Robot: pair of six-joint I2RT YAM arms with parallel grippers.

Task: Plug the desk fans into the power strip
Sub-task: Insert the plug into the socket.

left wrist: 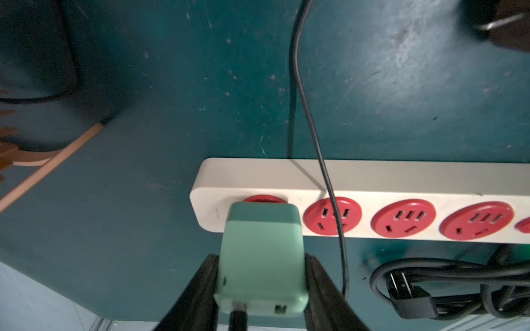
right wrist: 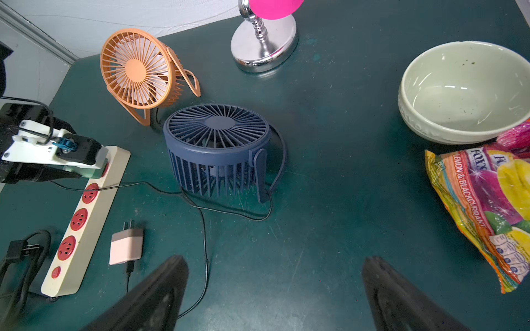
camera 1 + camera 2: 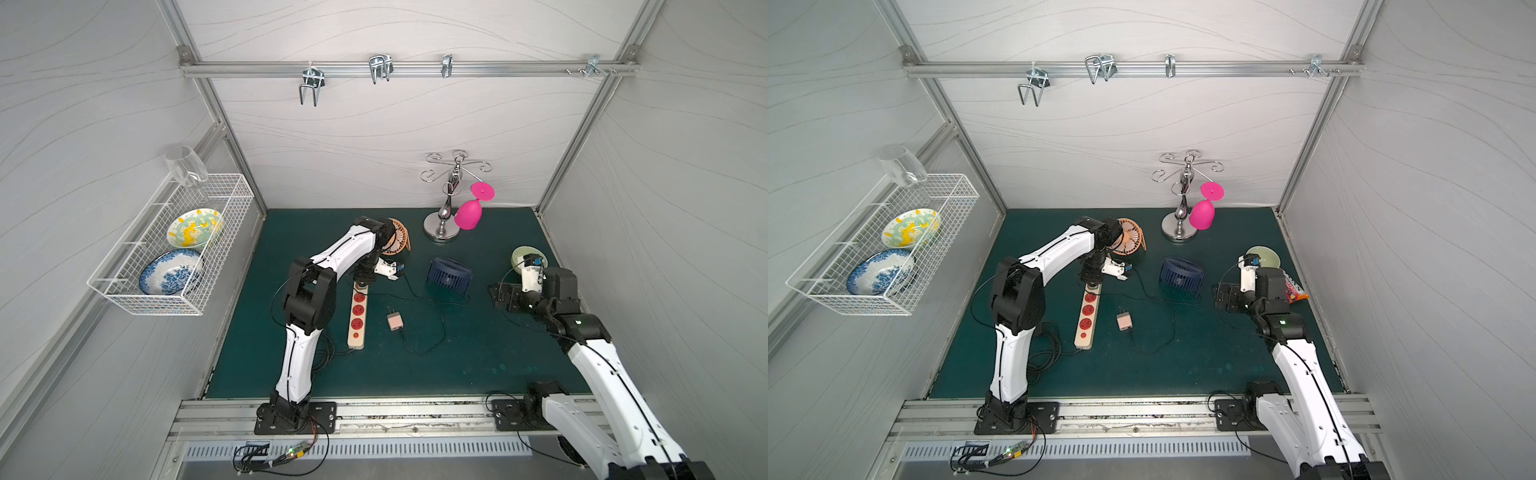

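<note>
Power strip [image 3: 358, 316]: cream bar with a row of round red sockets and a small red button, flat on the green mat [image 3: 478, 365], seen in both top views; reference for every entry below

Left gripper [image 1: 261, 258]: above the strip's far end, opposite the button end; black fingers [image 1: 198, 292] clamped on both sides of the green adapter

Green adapter [image 1: 262, 229]: upright on the strip's end socket, covering most of it; prongs hidden, depth of seating impossible to tell

Thin black cable [image 1: 327, 183]: draped across the strip's second socket, off toward the blue desk fan

Blue desk fan [image 2: 218, 143]: on the mat, well apart from the strip, on the right arm's side of it

Orange desk fan [image 2: 134, 68]: near the strip, just beyond its far end

Pink adapter [image 2: 126, 248]: flat on the mat just beside the strip's button half, prongs bare, in no socket

Black cord and plug [image 1: 413, 301]: coiled close beside the strip, on the left arm's side

Right gripper [image 2: 272, 262]: well apart from the strip, beyond the blue desk fan; jaws wide apart, nothing between them

Pale green bowl [image 2: 415, 126] and candy bag [image 2: 487, 200]: farther from the strip than the blue desk fan, close to each other
</note>
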